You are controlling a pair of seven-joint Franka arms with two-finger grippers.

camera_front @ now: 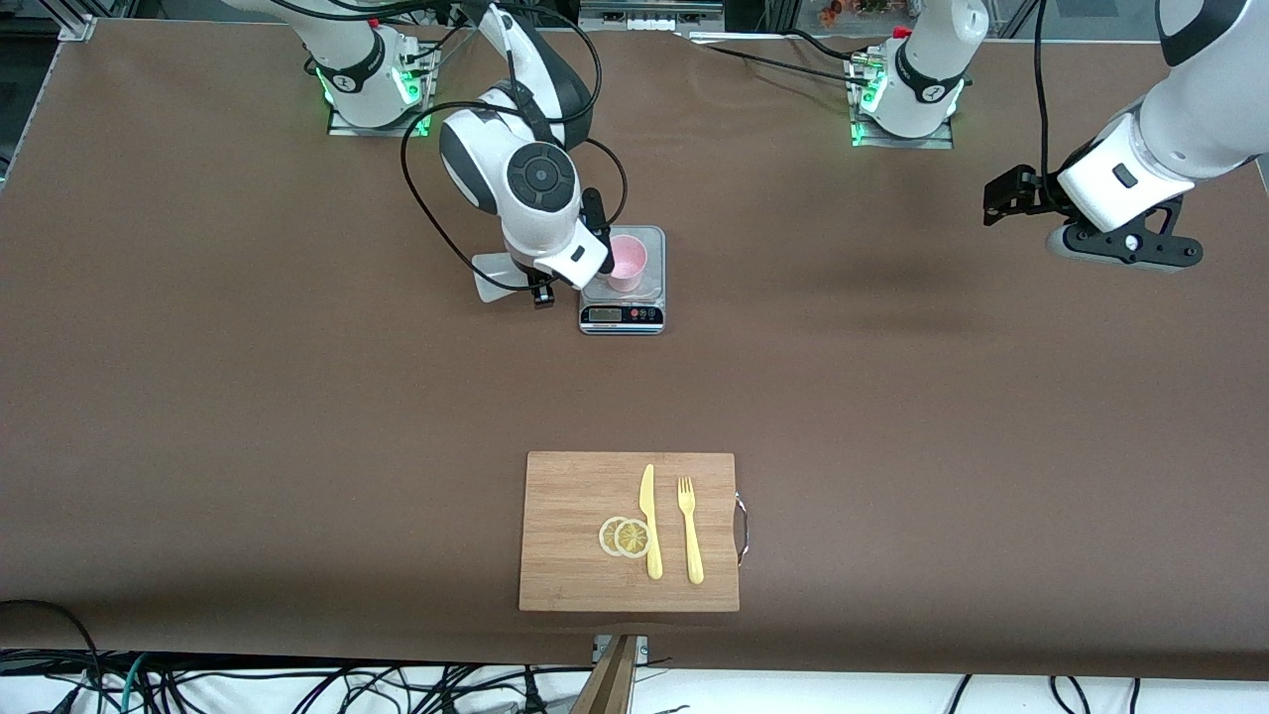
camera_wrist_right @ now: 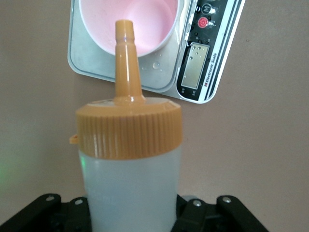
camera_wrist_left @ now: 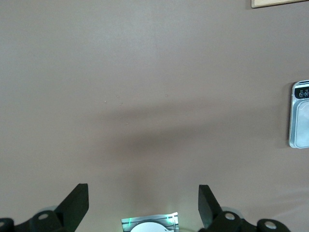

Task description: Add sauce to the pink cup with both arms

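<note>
Front view shows the pink cup (camera_front: pixel 627 262) standing on a grey kitchen scale (camera_front: pixel 623 305) toward the right arm's end of the table (camera_front: pixel 198 397), with the right arm bent down over it, its gripper (camera_front: pixel 555 273) just beside the cup and mostly hidden under the wrist. Nearer the camera lies a wooden cutting board (camera_front: pixel 565 555) with a yellow knife (camera_front: pixel 649 521), a yellow fork (camera_front: pixel 689 531) and two lemon slices (camera_front: pixel 625 536). The left gripper (camera_front: pixel 1011 193) hangs over bare table at the left arm's end, waiting. Left wrist view shows that gripper's fingers (camera_wrist_left: pixel 77 205) spread wide with nothing between them, only brown table below and an edge of the scale (camera_wrist_left: pixel 299 121) off to one side. Right wrist view shows the sauce bottle (camera_wrist_right: pixel 129 169) clamped low on its whitish body by the right gripper (camera_wrist_right: pixel 130 212), its orange cap (camera_wrist_right: pixel 128 128) and nozzle pointing toward the cup (camera_wrist_right: pixel 145 21), whose pale inside shows no sauce that I can make out. The bottle looks light and soft-walled, so a firm squeeze at mid-body should push sauce out; the smooth plastic may slip, so gripping below the ribbed cap seems safest. The cup also looks light and could tip if nudged.
</note>
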